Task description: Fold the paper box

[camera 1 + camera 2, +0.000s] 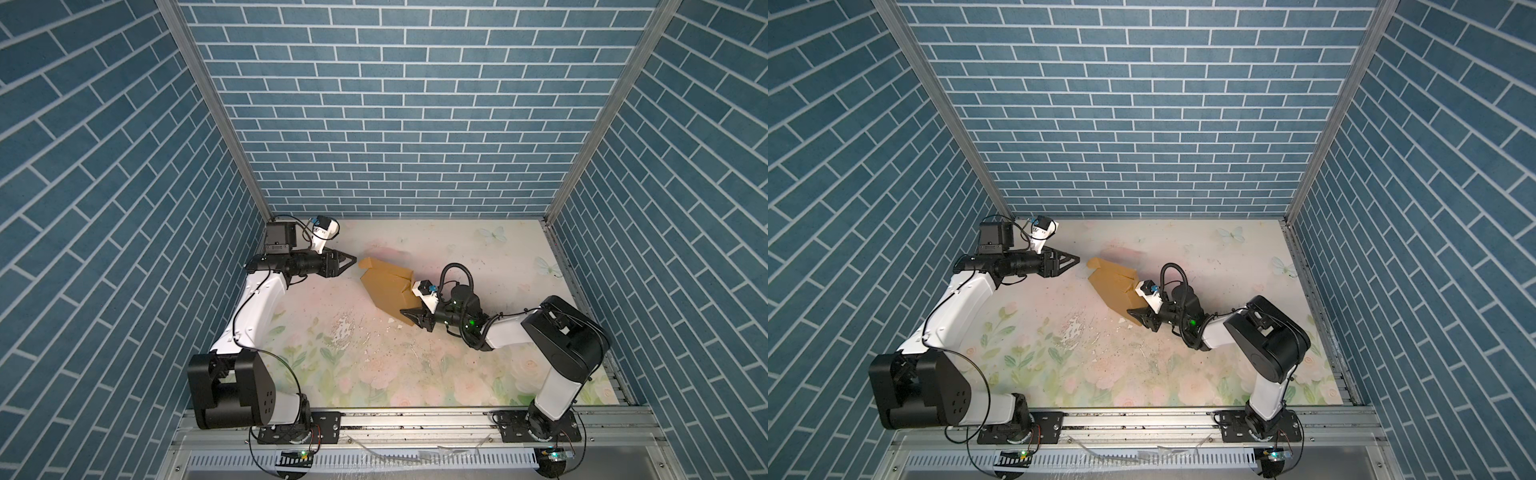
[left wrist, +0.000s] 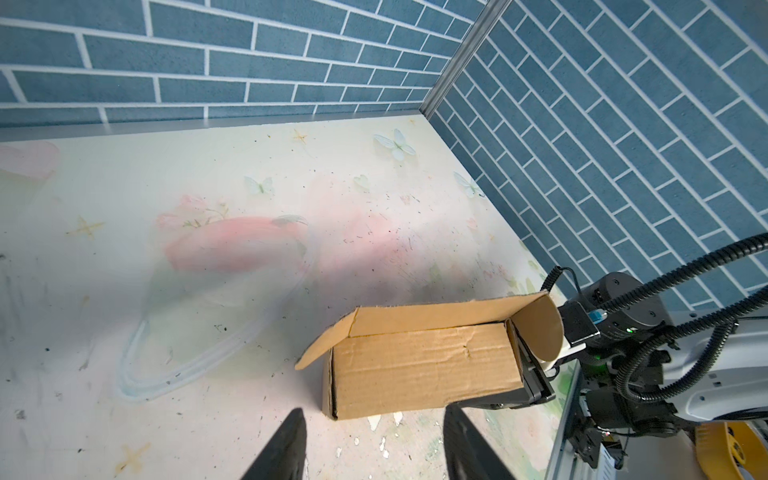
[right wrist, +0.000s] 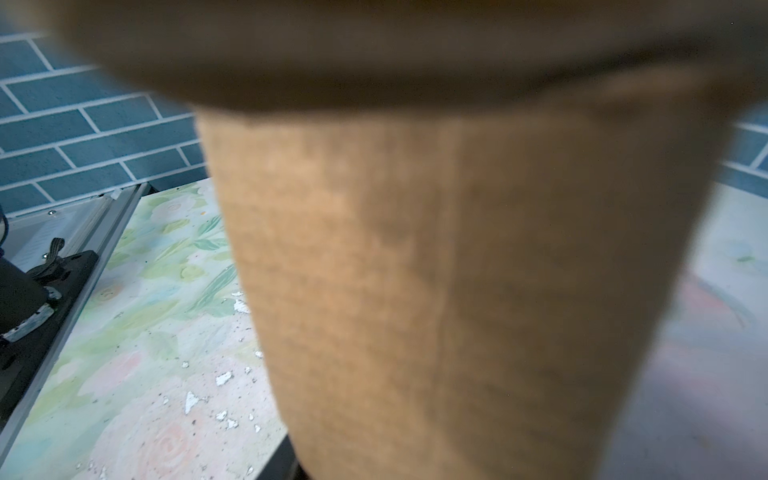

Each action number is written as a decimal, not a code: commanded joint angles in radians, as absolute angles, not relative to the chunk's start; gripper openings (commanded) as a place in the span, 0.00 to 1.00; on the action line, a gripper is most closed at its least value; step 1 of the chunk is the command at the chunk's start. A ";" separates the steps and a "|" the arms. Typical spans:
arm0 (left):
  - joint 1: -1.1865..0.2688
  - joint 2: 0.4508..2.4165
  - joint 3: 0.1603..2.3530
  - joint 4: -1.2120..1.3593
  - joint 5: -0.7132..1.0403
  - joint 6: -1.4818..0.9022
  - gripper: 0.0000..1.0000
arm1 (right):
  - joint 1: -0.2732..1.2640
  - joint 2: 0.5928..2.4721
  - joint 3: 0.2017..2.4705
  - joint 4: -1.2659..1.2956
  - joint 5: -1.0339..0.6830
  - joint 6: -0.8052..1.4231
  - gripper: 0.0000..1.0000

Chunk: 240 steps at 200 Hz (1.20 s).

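Plainly, in both top views the box [image 1: 386, 289] [image 1: 1113, 286] lies on the floral table [image 1: 478, 257] [image 1: 1225, 257], a little left of centre. Its long axis runs diagonally from upper left to lower right, and a small flap [image 1: 365, 264] [image 1: 1094, 264] sticks out at the upper-left end. The left gripper [image 1: 352, 260] [image 1: 1075, 259] hangs at the left with its tips pointing at that flap, near it but apart. The right gripper [image 1: 415, 318] [image 1: 1140, 316] clasps the box's lower-right end, one finger over the cardboard, and its wrist camera hides part of that end. White flakes [image 1: 345, 330] [image 1: 1075, 328] dot the worn table below and left of the box.

In the left wrist view the box [image 2: 424, 370] sits low and right of centre, its long axis across the frame and a long side facing the camera. The lid [image 2: 432, 318] stands half raised along the far edge, and a rounded tab [image 2: 538, 328] stands up at the right end. The left gripper [image 2: 374, 451] shows two fingers at the bottom edge, wide apart with nothing between them. The right gripper [image 2: 536, 386] bites the box's right end, with cables [image 2: 685, 270] crowding behind it.

In the right wrist view blurred cardboard of the box [image 3: 457, 270] fills the middle and top and blocks most else. The table [image 3: 145, 332], flakes [image 3: 224, 378] and a rail [image 3: 104, 232] show at the left.
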State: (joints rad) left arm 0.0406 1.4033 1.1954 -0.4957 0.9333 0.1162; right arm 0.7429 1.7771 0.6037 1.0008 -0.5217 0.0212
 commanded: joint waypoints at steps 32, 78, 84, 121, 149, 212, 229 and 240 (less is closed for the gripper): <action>0.036 1.442 1.155 -0.450 0.902 0.146 0.59 | 0.741 1.828 0.560 1.181 -0.558 0.002 0.49; -0.017 1.492 1.190 -0.473 0.877 0.177 0.61 | 0.741 1.912 0.551 1.271 -0.552 -0.020 0.55; -0.022 1.500 1.199 -0.476 0.874 0.177 0.61 | 0.740 1.919 0.549 1.288 -0.549 -0.020 0.56; -0.051 1.538 1.230 -0.495 0.882 0.179 0.61 | 0.741 1.944 0.543 1.316 -0.536 -0.053 0.62; -0.067 1.561 1.264 -0.531 0.877 0.209 0.62 | 0.741 1.902 0.499 1.333 -0.505 -0.076 0.68; -0.073 1.577 1.301 -0.553 0.884 0.207 0.64 | 0.739 1.832 0.430 1.288 -0.462 -0.132 0.72; -0.077 1.577 1.315 -0.578 0.883 0.213 0.64 | 0.738 1.813 0.414 1.296 -0.447 -0.126 0.73; -0.077 1.570 1.316 -0.585 0.882 0.216 0.64 | 0.738 1.794 0.405 1.304 -0.446 -0.119 0.73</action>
State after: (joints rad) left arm -0.0708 1.5665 1.2873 -0.5396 0.8764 0.1940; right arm 0.7425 1.8389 0.4301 1.2854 -0.4686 -0.0956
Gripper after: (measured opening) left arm 0.637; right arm 0.732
